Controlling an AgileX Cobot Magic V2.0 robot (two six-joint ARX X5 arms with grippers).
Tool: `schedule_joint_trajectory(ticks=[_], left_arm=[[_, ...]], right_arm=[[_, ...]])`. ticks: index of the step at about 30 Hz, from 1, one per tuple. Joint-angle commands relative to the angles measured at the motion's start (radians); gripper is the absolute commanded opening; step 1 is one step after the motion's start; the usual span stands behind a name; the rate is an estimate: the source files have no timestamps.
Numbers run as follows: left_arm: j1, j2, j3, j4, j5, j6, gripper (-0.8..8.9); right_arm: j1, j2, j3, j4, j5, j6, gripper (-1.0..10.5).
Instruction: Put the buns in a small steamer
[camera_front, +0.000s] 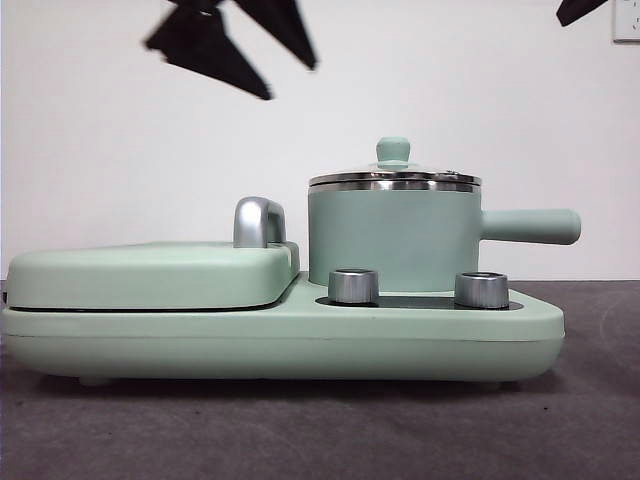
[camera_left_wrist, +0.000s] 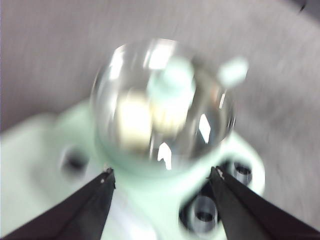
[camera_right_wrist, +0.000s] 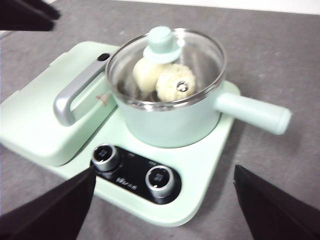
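**Both buns sat under the glass lid of the small steamer**

No brand name could be read: a line of pale print lay on the black control panel (camera_right_wrist: 134, 176) between the two knobs, too small and soft to make out. The left knob (camera_right_wrist: 104, 154) and right knob (camera_right_wrist: 159, 179) stood in front of the small steamer (camera_front: 393, 240), on the mint-green cooker base (camera_front: 280, 340).

The steamer stood on the base with its glass lid (camera_right_wrist: 200, 55) in place and its green lid knob (camera_front: 393, 150) on top. Through the glass, the smooth cream bun (camera_right_wrist: 145, 75) and the white ribbed bun (camera_right_wrist: 175, 82) lay touching each other inside the pot. The steamer's long handle (camera_front: 530, 226) pointed away from the flat griddle cover (camera_front: 150, 275), which lay just beside the steamer with its chrome handle (camera_front: 258, 222) upright.

The left gripper (camera_left_wrist: 162, 172) hung above the steamer, jaws partly open and grasping nothing; its view was heavily blurred, so the pale shapes under the lid there were probably the same buns. The right gripper (camera_right_wrist: 165, 172) was spread apart and likewise empty, back from the steamer on the knob side. Grey cloth (camera_front: 320, 430) covered the table around the base.
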Motion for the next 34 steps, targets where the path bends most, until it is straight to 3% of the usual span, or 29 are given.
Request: schedule_joint_trajectory(ticks=[1, 16, 21, 28, 30, 31, 32, 34], left_arm=[[0.008, -0.038, -0.006, -0.063, 0.002, -0.016, 3.12], [0.014, -0.453, -0.511, -0.084, 0.0, -0.159, 3.1], [0.014, -0.528, -0.58, -0.087, 0.0, -0.186, 3.1], [0.013, -0.536, -0.584, -0.122, 0.002, -0.189, 2.96], [0.013, -0.536, -0.584, -0.115, 0.002, -0.189, 1.24], [0.013, -0.536, -0.584, -0.114, 0.002, -0.191, -0.03], [0.013, -0.536, -0.584, -0.111, 0.002, -0.192, 0.15], [0.012, -0.536, -0.584, -0.111, 0.002, -0.189, 0.07]], right_arm=[[0.01, 0.036, 0.002, 0.013, -0.029, 0.007, 4.3], [0.011, 0.299, 0.002, 0.096, -0.188, 0.006, 4.3], [0.012, 0.372, 0.002, 0.101, -0.241, 0.007, 4.3], [0.012, 0.381, 0.002, 0.1, -0.247, 0.007, 4.2], [0.011, 0.378, 0.002, 0.107, -0.247, 0.007, 2.6], [0.012, 0.378, 0.002, 0.112, -0.249, 0.008, 0.8], [0.012, 0.378, 0.002, 0.115, -0.249, 0.007, -0.2], [0.012, 0.378, 0.002, 0.124, -0.247, 0.008, 0.2]])
